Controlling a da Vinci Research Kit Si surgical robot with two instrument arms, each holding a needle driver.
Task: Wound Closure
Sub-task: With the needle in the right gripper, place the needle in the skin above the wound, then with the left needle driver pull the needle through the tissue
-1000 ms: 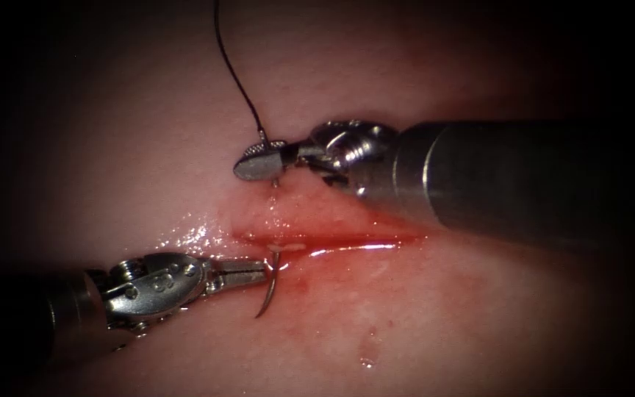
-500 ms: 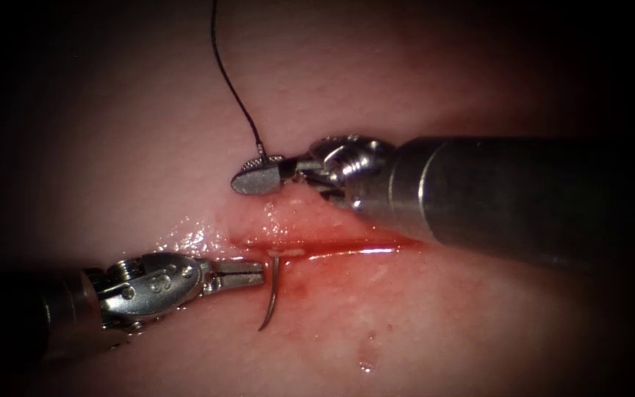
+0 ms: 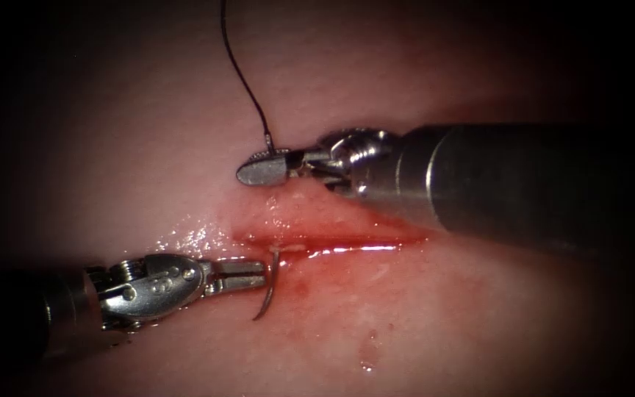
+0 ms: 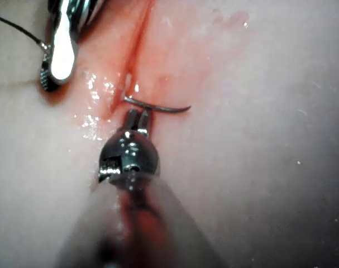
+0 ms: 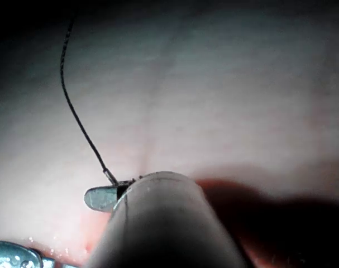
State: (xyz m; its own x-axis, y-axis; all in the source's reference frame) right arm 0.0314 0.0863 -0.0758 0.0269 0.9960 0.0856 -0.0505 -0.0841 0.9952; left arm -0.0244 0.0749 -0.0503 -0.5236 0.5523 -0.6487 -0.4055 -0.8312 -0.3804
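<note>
The right arm's silver needle driver [image 3: 262, 170] comes in from the right with its jaws closed on the swaged tail of the curved steel needle [image 3: 267, 290], where the thin dark thread [image 3: 242, 77] joins and runs up across the pale pink pork-belly tissue [image 3: 479, 316]. The needle passes through the tissue under the horizontal, red-wet cut [image 3: 325, 241]. Its pointed part emerges at the cut's lower lip and curves downward, long axis nearly perpendicular to the cut.

The left arm's silver needle driver [image 3: 259, 273] lies just to the left of that exposed point. In the left wrist view its jaws [image 4: 139, 118] stand slightly parted right against the needle [image 4: 158, 106], and whether they touch it cannot be told; they hold nothing. This tool is much nearer the free point; the needle lies directly off its tips, crosswise to its shaft.

No brand, label or legible writing is visible on either tool.
</note>
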